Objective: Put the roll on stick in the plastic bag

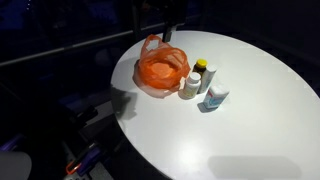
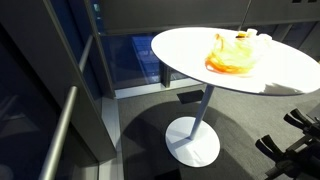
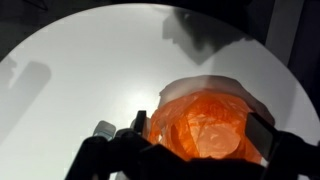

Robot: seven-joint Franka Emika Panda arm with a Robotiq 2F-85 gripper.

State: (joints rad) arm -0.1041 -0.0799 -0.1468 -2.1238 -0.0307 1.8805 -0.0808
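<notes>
The orange plastic bag (image 1: 160, 69) sits on the round white table (image 1: 250, 120), its mouth facing up; it also shows in an exterior view (image 2: 232, 55). The slim whitish roll on stick (image 1: 190, 85) stands upright just beside the bag. My gripper (image 3: 200, 128) is open and empty right above the bag (image 3: 205, 130), one finger on each side of its mouth. In an exterior view the gripper (image 1: 168, 32) is a dark shape above the bag's far edge. Only crumpled orange plastic shows inside the bag.
A dark bottle with a yellow cap (image 1: 200, 71) and a squat white-and-blue container (image 1: 215, 96) stand next to the stick. A whitish object (image 3: 103, 130) shows left of the bag in the wrist view. The table stands on a single pedestal (image 2: 195, 140), with dark surroundings.
</notes>
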